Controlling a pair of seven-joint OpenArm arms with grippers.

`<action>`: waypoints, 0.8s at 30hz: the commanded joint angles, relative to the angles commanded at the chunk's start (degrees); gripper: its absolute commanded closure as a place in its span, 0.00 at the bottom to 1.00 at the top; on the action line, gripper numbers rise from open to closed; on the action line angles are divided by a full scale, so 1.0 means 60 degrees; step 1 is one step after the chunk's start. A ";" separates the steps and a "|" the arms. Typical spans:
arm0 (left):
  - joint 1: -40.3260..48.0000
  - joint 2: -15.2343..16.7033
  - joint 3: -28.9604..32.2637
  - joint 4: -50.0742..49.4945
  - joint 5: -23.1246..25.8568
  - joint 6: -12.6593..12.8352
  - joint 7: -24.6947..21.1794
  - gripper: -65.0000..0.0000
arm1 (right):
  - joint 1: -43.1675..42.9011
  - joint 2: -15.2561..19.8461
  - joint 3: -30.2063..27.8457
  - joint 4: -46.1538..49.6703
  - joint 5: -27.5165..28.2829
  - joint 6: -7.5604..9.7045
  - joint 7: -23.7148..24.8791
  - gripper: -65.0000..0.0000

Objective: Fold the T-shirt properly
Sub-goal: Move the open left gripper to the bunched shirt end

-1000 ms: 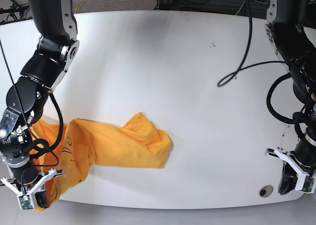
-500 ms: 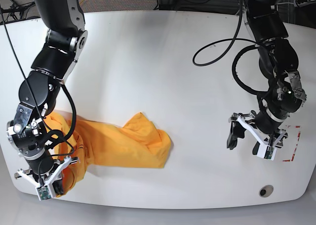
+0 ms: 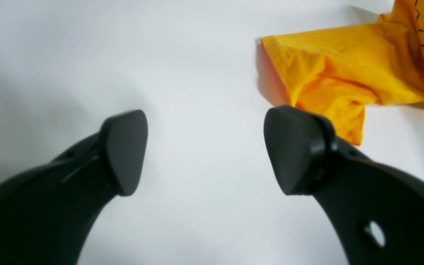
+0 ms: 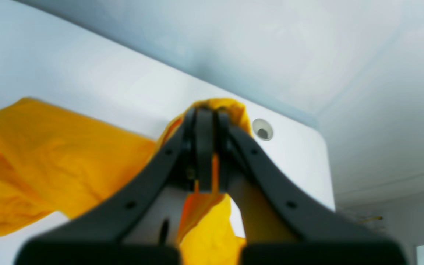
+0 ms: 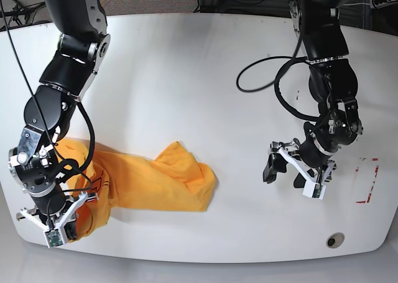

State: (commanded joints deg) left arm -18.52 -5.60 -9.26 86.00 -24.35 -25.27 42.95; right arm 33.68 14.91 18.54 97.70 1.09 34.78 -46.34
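Your right gripper [image 4: 204, 154] is clamped on the bunched T-shirt [image 5: 155, 180] at the table's [image 5: 205, 78] near-left edge to hoist it, while your left gripper [image 3: 204, 151], jaws wide, hovers right of the cloth.

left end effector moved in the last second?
Yes. In the base view the left end effector has travelled from the white table's near edge by the small round hole, inward toward the crumpled orange-yellow cotton T-shirt.
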 joint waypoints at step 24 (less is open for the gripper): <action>-0.0066 0.0754 0.2180 -0.1542 0.0301 0.0042 -0.1680 0.22 | -0.0187 -0.0123 -0.0025 0.0023 0.0038 0.0003 -0.0115 1.00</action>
State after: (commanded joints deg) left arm -18.91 -1.07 3.81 76.75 -22.54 -25.02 32.87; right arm 32.56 14.17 18.39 97.84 1.31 34.80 -47.03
